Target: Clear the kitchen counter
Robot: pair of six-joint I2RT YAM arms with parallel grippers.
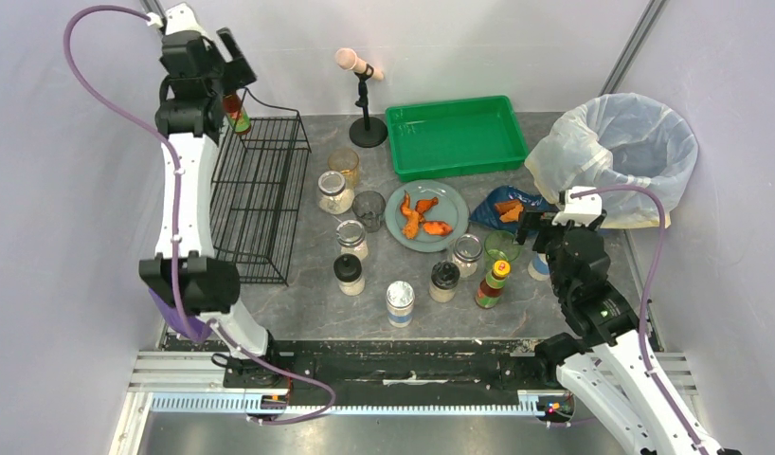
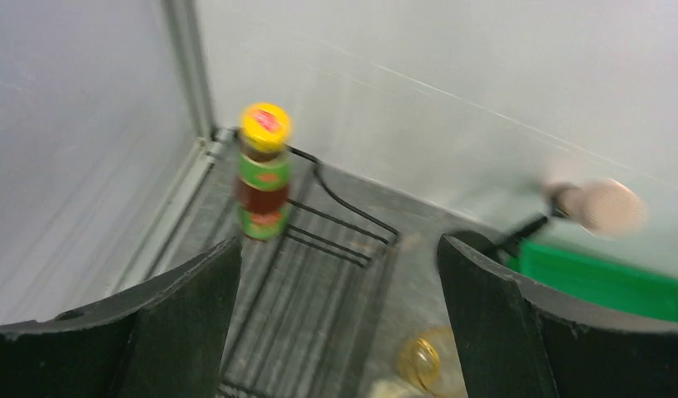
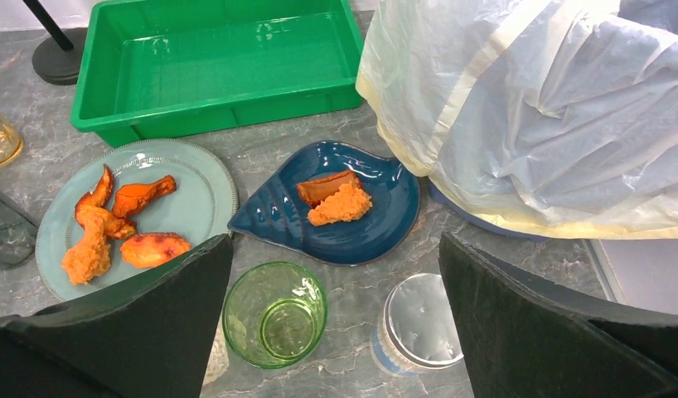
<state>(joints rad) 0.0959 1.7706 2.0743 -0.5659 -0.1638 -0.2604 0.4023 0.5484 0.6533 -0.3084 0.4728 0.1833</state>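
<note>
The left fingers (image 2: 182,311) are standing wide apart, gripping nothing, hovering by the far corner of the black wire rack (image 1: 261,199), where a yellow-capped sauce bottle (image 2: 263,170) is standing upright. The right fingers (image 3: 153,319) are gaping equally wide and empty above a green glass (image 3: 275,313) and a lidded jar (image 3: 420,322). The dark stone surface (image 1: 298,308) is stretching beneath both arms, carrying spice jars (image 1: 400,301), food plates (image 1: 457,210) and a green tray (image 1: 457,136)
</note>
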